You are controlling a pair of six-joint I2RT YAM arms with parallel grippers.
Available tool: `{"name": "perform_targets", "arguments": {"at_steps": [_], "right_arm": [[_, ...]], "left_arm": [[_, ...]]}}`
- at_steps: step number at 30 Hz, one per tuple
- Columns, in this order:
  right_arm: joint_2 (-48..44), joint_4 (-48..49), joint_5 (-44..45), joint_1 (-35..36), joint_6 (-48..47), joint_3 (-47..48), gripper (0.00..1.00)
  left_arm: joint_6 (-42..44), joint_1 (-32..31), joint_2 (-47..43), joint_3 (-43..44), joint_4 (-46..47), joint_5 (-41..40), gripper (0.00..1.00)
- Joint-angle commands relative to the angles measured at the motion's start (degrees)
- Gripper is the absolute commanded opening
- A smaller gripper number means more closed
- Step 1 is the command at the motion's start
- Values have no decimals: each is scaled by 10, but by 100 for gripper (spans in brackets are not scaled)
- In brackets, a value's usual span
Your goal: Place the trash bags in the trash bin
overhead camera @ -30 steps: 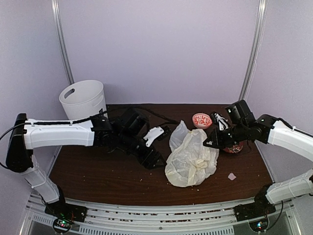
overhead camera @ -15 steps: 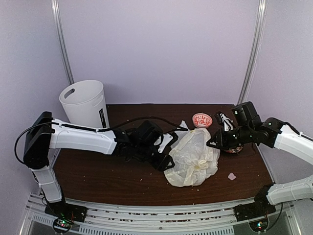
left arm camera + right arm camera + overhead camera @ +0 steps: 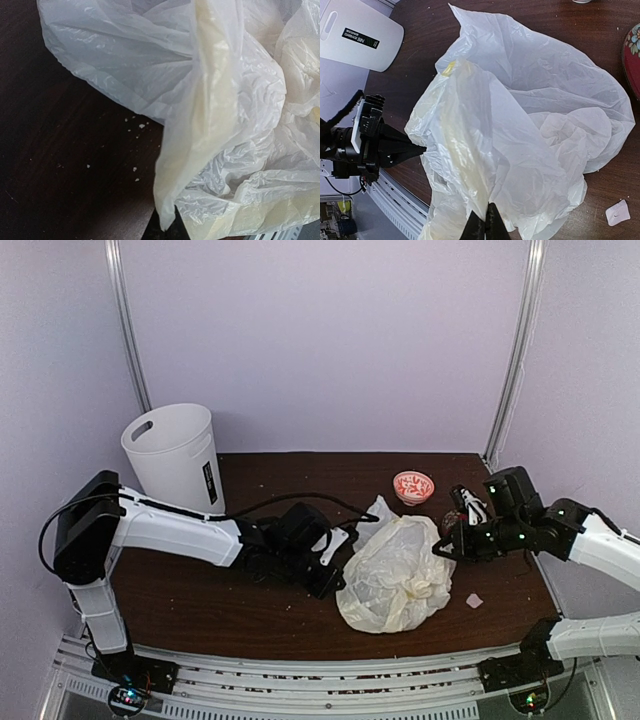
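From above, we see the bag (image 3: 395,575) crumpled on the table (image 3: 200,605), right of centre, toward 4 o'clock. The bin (image 3: 172,450) stands upright at the 10 o'clock corner, well apart from the bag, and the left arm stretches across the way between them. The left gripper (image 3: 338,578) meets the bag's 9 o'clock edge and the right gripper (image 3: 447,546) its 3 o'clock edge. A bowl (image 3: 413,486) sits at 1 o'clock, and a scrap (image 3: 474,600) lies near the bag's 4 o'clock side. Pale walls with metal posts close the table in on three sides.

From the left wrist, the bag (image 3: 225,125) fills the top and right. One fold runs down to 6 o'clock, where the left gripper (image 3: 167,227) is pinched tight on it. The film is thin, see-through and crinkled. We judge it nearly weightless, limp and slippery, likely to drape and billow and not to keep any shape. Crumbs (image 3: 135,170) dot the dark wood.

From the right wrist, the right gripper (image 3: 485,225) at 6 o'clock has its jaws pressed together on a ridge of film rising from between them. At 9 o'clock the left gripper (image 3: 417,149) has its closed tip on the bag's edge. The bin (image 3: 362,37) shows at 11 o'clock. The bag (image 3: 530,125) spreads wider than the bin, so we reckon it must be bunched. Gathered folds make the best hold, because a single layer could slip or tear. The smooth table (image 3: 560,30) will not grip it.
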Motion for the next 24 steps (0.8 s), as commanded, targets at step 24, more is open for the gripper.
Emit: {"name": "perform_targets", "arguments": {"at_steps": [24], "right_arm": [[267, -122, 171, 14, -134, 669, 0]], "left_arm": [[54, 13, 23, 705, -254, -226, 0]]}}
